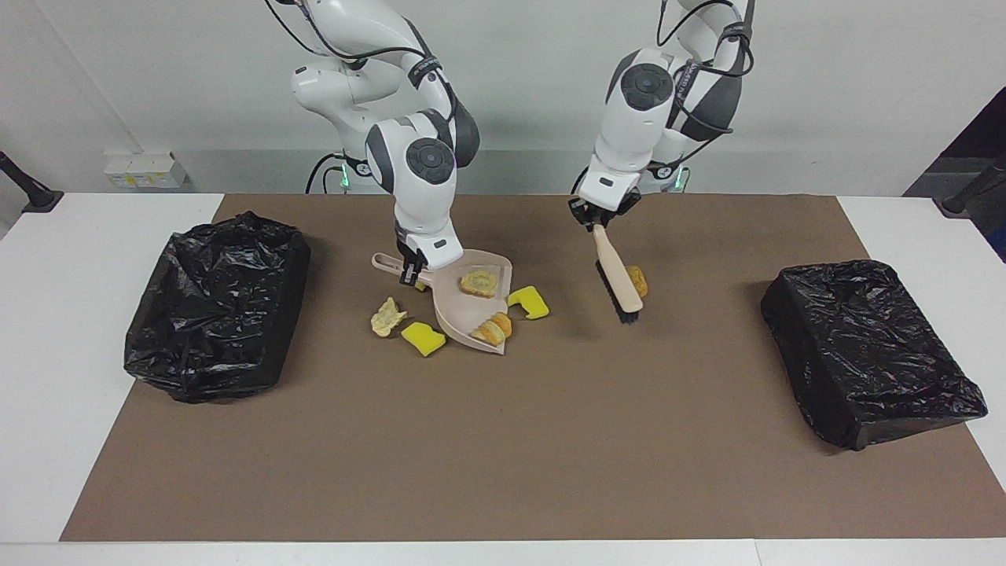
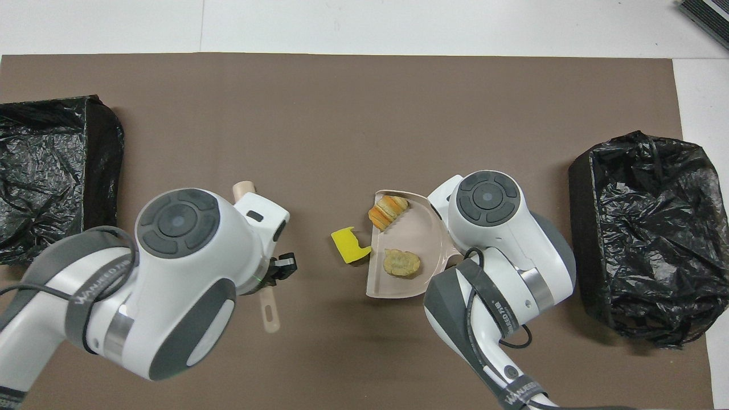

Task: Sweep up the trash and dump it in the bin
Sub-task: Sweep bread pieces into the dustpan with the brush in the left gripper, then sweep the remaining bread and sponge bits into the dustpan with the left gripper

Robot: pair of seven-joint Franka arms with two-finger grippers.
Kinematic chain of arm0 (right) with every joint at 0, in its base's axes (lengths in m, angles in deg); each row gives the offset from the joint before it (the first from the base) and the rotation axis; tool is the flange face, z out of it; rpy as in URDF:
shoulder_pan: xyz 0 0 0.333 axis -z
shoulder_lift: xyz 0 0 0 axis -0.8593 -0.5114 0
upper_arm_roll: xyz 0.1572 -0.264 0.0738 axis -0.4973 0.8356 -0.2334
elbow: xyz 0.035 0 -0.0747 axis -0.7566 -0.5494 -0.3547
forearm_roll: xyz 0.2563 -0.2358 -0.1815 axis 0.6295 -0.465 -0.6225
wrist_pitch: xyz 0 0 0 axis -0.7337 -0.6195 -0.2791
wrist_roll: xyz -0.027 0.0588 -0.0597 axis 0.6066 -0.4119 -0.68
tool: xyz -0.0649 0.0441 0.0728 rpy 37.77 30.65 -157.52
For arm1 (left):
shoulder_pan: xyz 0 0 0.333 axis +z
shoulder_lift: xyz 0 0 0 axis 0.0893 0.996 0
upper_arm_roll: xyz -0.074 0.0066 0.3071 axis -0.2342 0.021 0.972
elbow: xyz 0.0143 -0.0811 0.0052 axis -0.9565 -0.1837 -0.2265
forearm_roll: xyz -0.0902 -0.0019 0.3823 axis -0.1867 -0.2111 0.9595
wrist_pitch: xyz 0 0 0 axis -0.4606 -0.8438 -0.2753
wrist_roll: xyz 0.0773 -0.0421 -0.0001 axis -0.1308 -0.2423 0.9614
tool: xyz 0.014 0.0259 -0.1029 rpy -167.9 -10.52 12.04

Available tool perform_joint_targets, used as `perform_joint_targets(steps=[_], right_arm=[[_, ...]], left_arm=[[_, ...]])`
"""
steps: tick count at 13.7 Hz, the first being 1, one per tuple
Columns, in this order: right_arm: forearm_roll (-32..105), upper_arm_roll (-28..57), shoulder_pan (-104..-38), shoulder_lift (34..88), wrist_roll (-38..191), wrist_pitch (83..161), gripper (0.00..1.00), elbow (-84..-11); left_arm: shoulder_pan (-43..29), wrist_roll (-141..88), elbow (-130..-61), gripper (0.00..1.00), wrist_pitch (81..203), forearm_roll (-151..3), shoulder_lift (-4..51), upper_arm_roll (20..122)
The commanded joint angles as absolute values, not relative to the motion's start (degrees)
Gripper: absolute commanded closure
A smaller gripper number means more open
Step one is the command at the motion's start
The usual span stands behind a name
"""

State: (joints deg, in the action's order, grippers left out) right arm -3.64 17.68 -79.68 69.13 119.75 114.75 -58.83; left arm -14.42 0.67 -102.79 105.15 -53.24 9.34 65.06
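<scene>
My right gripper (image 1: 410, 271) is shut on the handle of the beige dustpan (image 1: 456, 310) (image 2: 421, 225), which rests on the brown mat. Two tan bread-like trash lumps (image 1: 478, 283) (image 1: 493, 328) lie in the pan. A yellow sponge chunk (image 1: 528, 302) (image 2: 348, 246) sits on the mat at the pan's mouth. Another yellow chunk (image 1: 423, 338) and a pale crumpled piece (image 1: 387, 316) lie beside the pan toward the right arm's end. My left gripper (image 1: 599, 222) is shut on the brush (image 1: 617, 275) (image 2: 269, 310), which slants down next to a tan lump (image 1: 638, 281). That lump is hidden in the overhead view.
Two bins lined with black bags stand on the mat, one (image 1: 216, 306) (image 2: 638, 233) at the right arm's end and the other (image 1: 868, 350) (image 2: 51, 176) at the left arm's end. White table (image 1: 47, 354) borders the mat.
</scene>
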Motion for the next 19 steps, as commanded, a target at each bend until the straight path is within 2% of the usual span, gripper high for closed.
perform_joint_targets(steps=[1, 5, 8, 11, 15, 19], right_arm=[[-2.6, 17.3, -78.8, 69.3, 119.4, 115.6, 1.00, -59.3], [-2.6, 17.4, -78.5, 69.3, 120.3, 118.2, 1.00, -60.3], [-2.6, 17.3, -78.0, 69.0, 120.6, 119.5, 1.00, -60.7], [-1.4, 17.3, -78.1, 68.7, 120.5, 121.3, 1.00, -61.1], [-1.1, 17.3, -78.6, 68.1, 120.0, 121.8, 1.00, -61.1], [-1.1, 17.3, -78.5, 68.1, 120.0, 121.8, 1.00, -61.1]], left_arm=[[-10.1, 3.3, -108.5, 1.00, 103.2, -51.8, 4.8, 64.2], [-10.7, 7.1, -123.6, 1.00, 104.4, -51.8, -3.5, 63.8], [-18.6, 15.5, -130.2, 1.00, 112.3, -51.9, -4.5, 63.8], [-19.7, 13.1, -128.8, 1.00, 120.3, -54.6, 0.0, 63.7], [-20.3, -1.5, -123.2, 1.00, 123.5, -60.0, 5.9, 63.9], [-22.2, -11.9, -122.3, 1.00, 127.5, -61.8, 6.9, 63.6]])
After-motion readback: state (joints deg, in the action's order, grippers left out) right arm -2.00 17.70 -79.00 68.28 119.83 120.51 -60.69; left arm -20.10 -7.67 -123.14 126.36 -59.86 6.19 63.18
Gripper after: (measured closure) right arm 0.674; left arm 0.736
